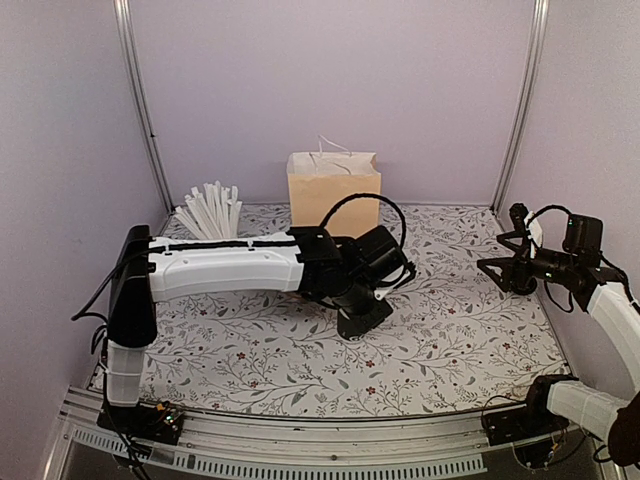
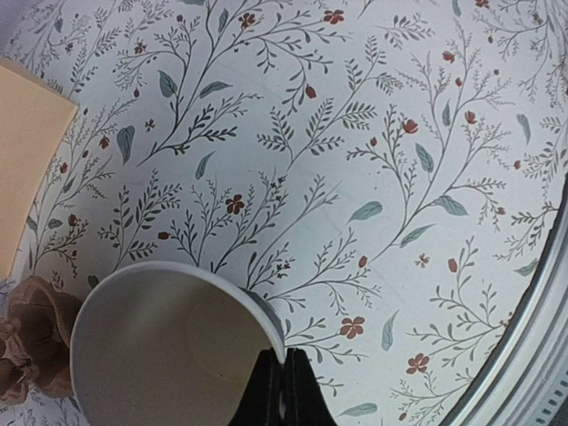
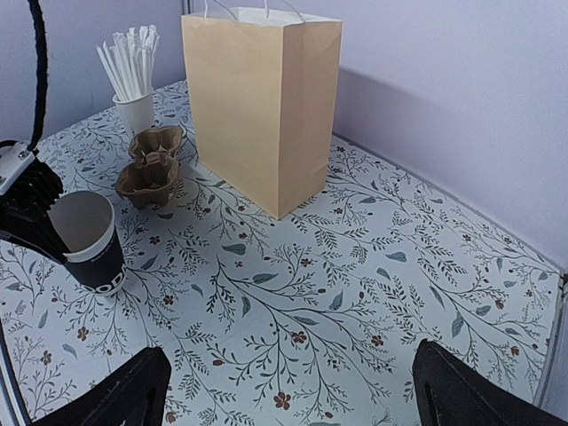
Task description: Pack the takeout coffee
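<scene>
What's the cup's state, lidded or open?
Open: no lid on the cup; its empty white inside shows in both wrist views, left gripper pinching the rim.

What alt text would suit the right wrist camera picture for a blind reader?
A black paper cup with a white inside leans at the left, its rim pinched by the left gripper, over a floral tablecloth. Behind stand a paper bag, a brown pulp carrier and a white cup of sticks; the right gripper, open, frames the bottom.

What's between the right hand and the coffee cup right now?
Nothing but bare floral cloth between right hand and cup, per the right wrist view. The left hand pinches the cup's rim; carrier and bag stand farther back.
</scene>
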`<action>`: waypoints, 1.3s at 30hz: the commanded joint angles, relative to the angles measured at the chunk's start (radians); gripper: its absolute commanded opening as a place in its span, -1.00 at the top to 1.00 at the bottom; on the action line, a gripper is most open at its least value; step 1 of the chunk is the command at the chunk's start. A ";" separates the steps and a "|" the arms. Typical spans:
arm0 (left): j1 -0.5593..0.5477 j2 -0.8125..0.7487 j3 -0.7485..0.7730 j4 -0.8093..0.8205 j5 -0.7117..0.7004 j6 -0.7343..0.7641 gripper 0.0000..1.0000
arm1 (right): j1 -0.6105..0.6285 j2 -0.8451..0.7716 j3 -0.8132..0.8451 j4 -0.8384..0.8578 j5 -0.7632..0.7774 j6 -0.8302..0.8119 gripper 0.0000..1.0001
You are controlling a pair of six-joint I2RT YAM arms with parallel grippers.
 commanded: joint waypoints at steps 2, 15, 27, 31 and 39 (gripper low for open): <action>-0.002 0.001 -0.013 0.035 -0.014 -0.012 1.00 | -0.003 0.006 -0.011 0.011 0.002 -0.011 -0.98; 0.010 -0.023 -0.086 0.075 -0.012 -0.033 0.92 | -0.003 0.014 -0.012 0.013 0.002 -0.013 -0.98; 0.012 -0.113 -0.099 0.061 0.023 -0.050 0.41 | -0.003 0.012 -0.014 0.013 0.009 -0.016 -0.98; 0.012 -0.165 -0.056 0.017 0.053 -0.010 0.17 | -0.003 0.020 -0.014 0.012 0.057 -0.022 -0.98; 0.178 -0.232 -0.029 0.026 0.074 0.065 -0.18 | -0.003 0.102 0.115 -0.168 0.394 -0.133 -0.86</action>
